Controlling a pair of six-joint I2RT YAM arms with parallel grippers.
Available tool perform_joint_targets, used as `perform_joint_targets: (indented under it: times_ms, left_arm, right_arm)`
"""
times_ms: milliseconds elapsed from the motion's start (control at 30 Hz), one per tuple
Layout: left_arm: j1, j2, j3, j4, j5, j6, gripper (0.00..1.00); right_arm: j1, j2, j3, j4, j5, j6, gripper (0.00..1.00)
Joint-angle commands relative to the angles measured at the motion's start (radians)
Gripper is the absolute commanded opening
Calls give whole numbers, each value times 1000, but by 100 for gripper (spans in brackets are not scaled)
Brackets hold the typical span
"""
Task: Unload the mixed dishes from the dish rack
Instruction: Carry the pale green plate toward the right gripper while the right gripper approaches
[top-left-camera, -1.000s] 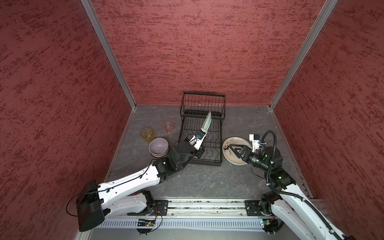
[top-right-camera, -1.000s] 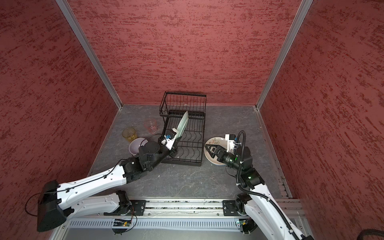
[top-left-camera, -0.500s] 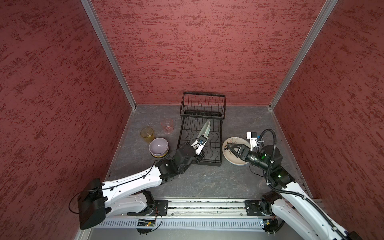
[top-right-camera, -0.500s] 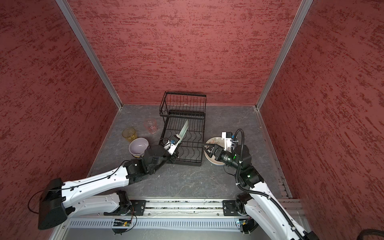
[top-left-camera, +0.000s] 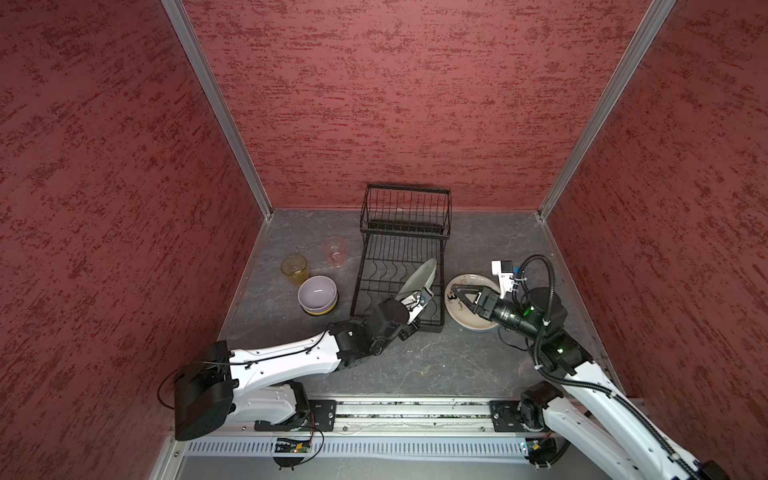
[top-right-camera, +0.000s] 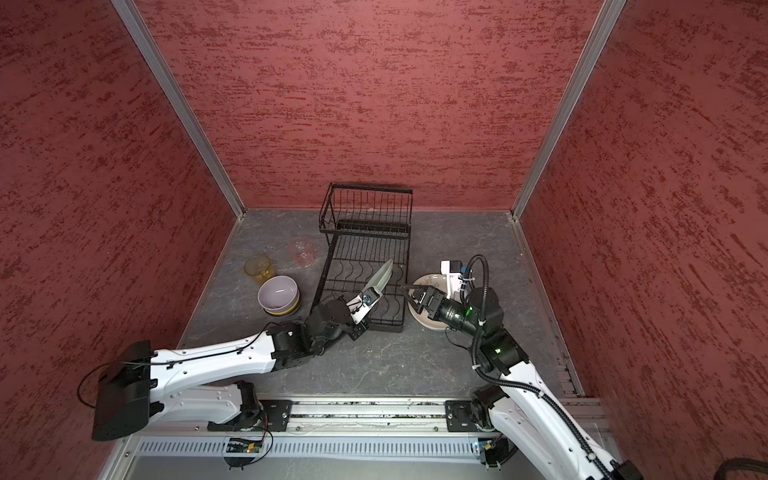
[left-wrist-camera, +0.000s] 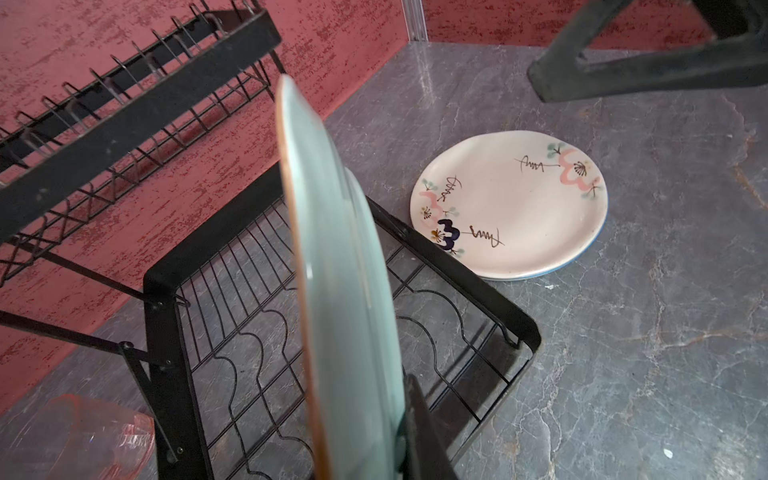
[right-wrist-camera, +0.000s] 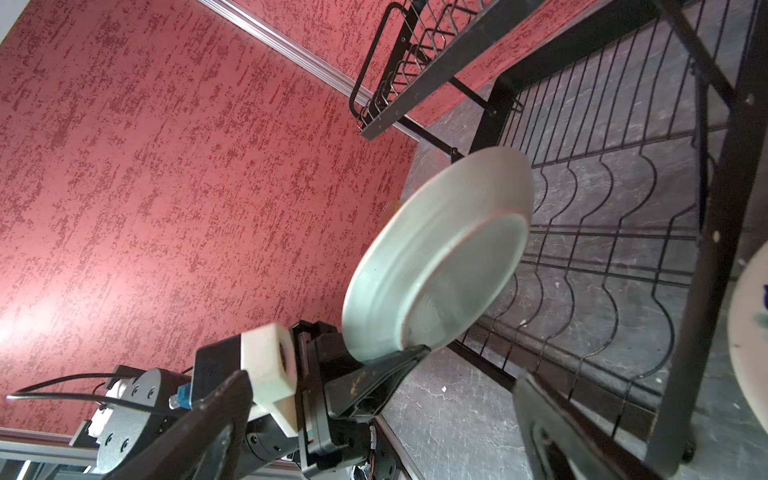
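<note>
The black wire dish rack (top-left-camera: 399, 257) (top-right-camera: 365, 253) (left-wrist-camera: 232, 282) (right-wrist-camera: 623, 166) stands mid-table, and both of its tiers look bare. My left gripper (top-left-camera: 411, 297) (top-right-camera: 365, 297) (left-wrist-camera: 386, 449) is shut on the rim of a plain pale green plate (top-left-camera: 420, 277) (top-right-camera: 380, 276) (left-wrist-camera: 345, 291) (right-wrist-camera: 436, 257). It holds the plate on edge over the lower tier's front right part. My right gripper (top-left-camera: 457, 296) (top-right-camera: 410, 297) (right-wrist-camera: 382, 376) hangs open and empty over a cream flowered plate (top-left-camera: 465, 318) (top-right-camera: 424, 319) (left-wrist-camera: 511, 208) lying right of the rack.
Left of the rack, a lilac bowl (top-left-camera: 318, 293) sits nested in a yellow bowl (top-left-camera: 321, 311). An amber tumbler (top-left-camera: 294, 268) and a pink tumbler (top-left-camera: 334, 250) (left-wrist-camera: 79, 436) stand behind them. A blue rim shows under the flowered plate. Red walls enclose the grey table.
My left gripper has carried the green plate down and toward the front right of the rack. The right gripper has edged slightly left over the flowered plate, still open.
</note>
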Motion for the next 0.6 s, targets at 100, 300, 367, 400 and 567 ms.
perform_joint_targets:
  times_ms: [100,300,367,400,567]
  left_arm:
    - [-34,39,86,162,-76,84,0]
    - [-59,85,109,187,-96,127,0]
    - [-61,95,116,189,-98,134,0]
    - [-61,99,116,191,-98,137,0]
    - [-65,105,118,207,-91,148,0]
  right_arm:
    - [32,7,52,-79,1,7,99]
    - [57,39,73,-118,16,-5,99]
    - [65,48,77,-118,16,-5,99]
    - [69,51,79,-119,17,-7,99]
    - [81,68,88,-149,36,-18,99]
